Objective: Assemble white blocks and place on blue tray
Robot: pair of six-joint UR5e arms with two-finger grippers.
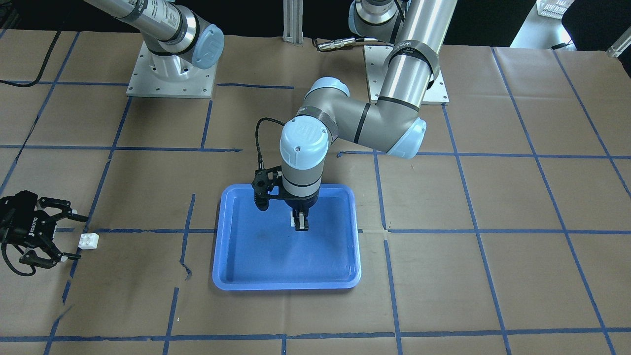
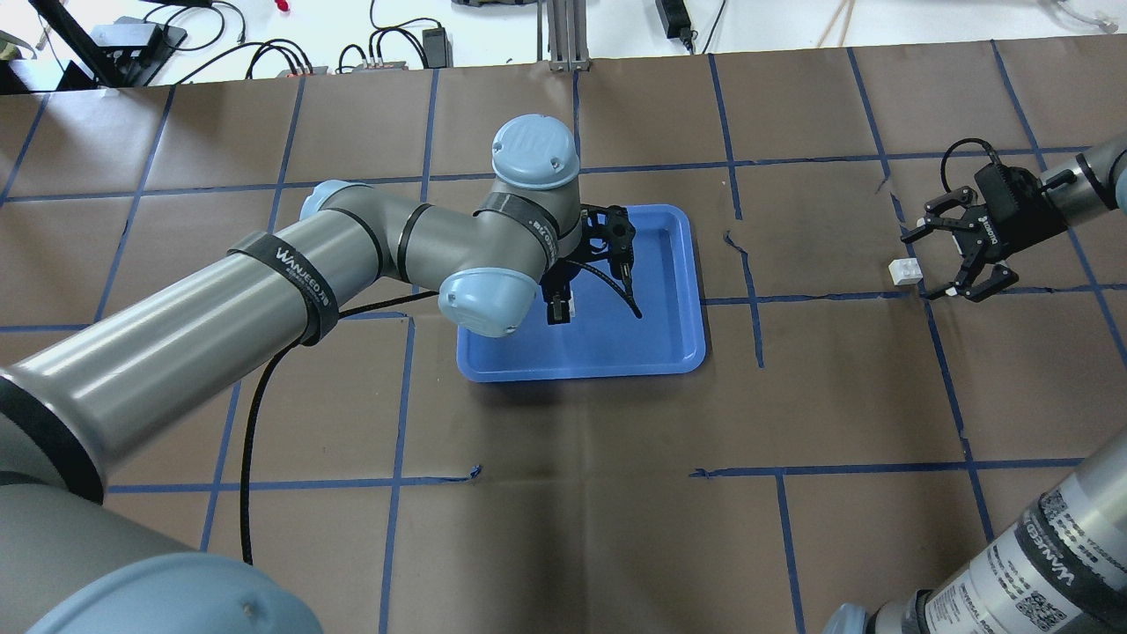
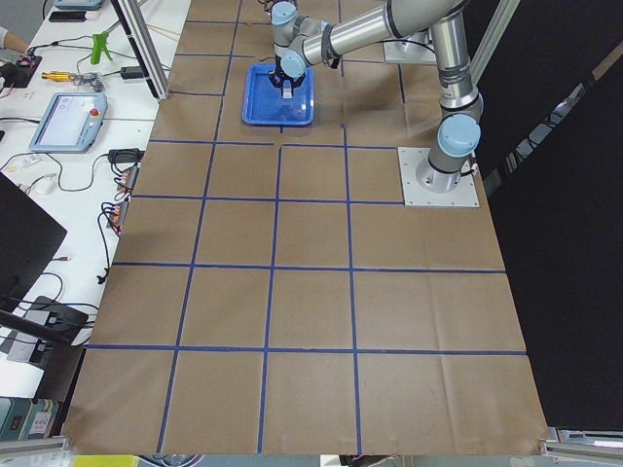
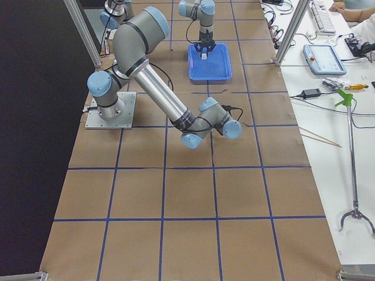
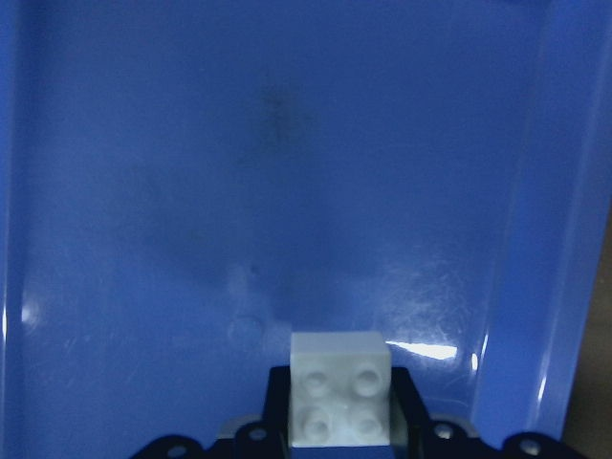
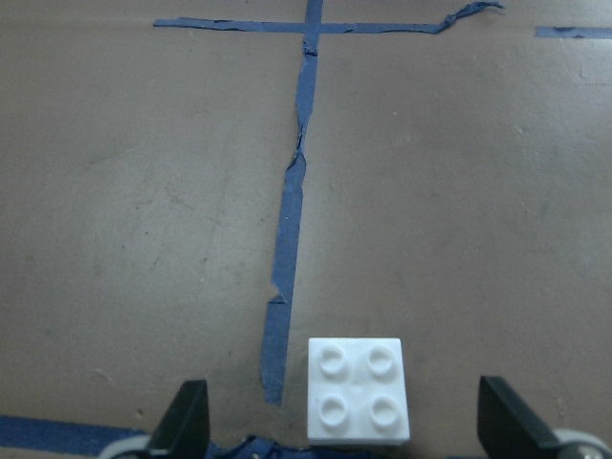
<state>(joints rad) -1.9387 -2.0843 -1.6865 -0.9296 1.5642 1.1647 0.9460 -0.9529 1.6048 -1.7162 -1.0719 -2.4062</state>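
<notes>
The blue tray (image 1: 276,266) lies at the table's middle; it also shows in the overhead view (image 2: 634,352). My left gripper (image 1: 300,223) points down over the tray's inside, shut on one white block (image 5: 339,402), held just above the tray floor (image 5: 239,191). The second white block (image 1: 88,241) lies studs up on the brown paper far to the robot's right, and also shows in the overhead view (image 2: 904,271). My right gripper (image 2: 926,264) is open and low at that block. The block (image 6: 357,389) sits between the spread fingers (image 6: 186,421), touching neither.
The table is covered in brown paper with a blue tape grid (image 2: 748,299). The left arm's elbow (image 2: 484,299) hangs clear of the tray, off to its left. The arm bases (image 1: 170,74) stand at the robot's edge. Operator desks with tools (image 4: 328,58) line the far side.
</notes>
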